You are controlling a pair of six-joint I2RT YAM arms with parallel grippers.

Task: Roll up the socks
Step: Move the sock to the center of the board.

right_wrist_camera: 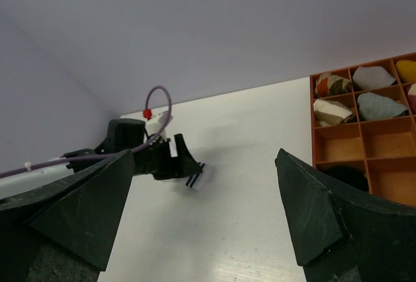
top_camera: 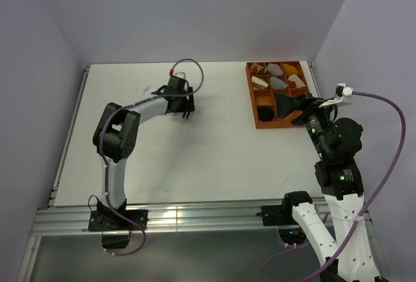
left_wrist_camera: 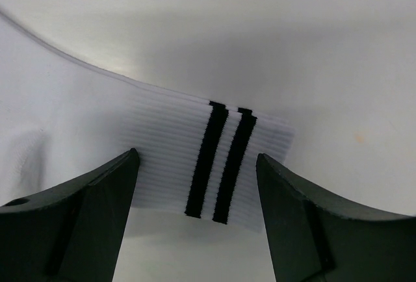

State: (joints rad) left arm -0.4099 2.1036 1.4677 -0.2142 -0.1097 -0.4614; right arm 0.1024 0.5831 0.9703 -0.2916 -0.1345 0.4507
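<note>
The left gripper (left_wrist_camera: 195,157) is held well open, and the striped cuff of the white sock (left_wrist_camera: 162,145) lies flat between its jaws, ungripped. If they are shut too high, only a ridge may be pinched and the cuff dropped. The right gripper (right_wrist_camera: 205,155) is spread wide, empty. What seems to be the black sock (right_wrist_camera: 348,177) is seen in the orange tray (right_wrist_camera: 313,139) past its right jaw. A white table (top_camera: 214,152) is enclosed by lilac walls (top_camera: 195,9).

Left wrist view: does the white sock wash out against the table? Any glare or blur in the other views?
Left wrist: the sock body merges with the white table, and only its ribbed cuff and black stripes read sharply; the left fingers are soft-edged. Top: glare on the metal rail. Right wrist: the right fingers are dark and slightly blurred, the tray clear.
</note>
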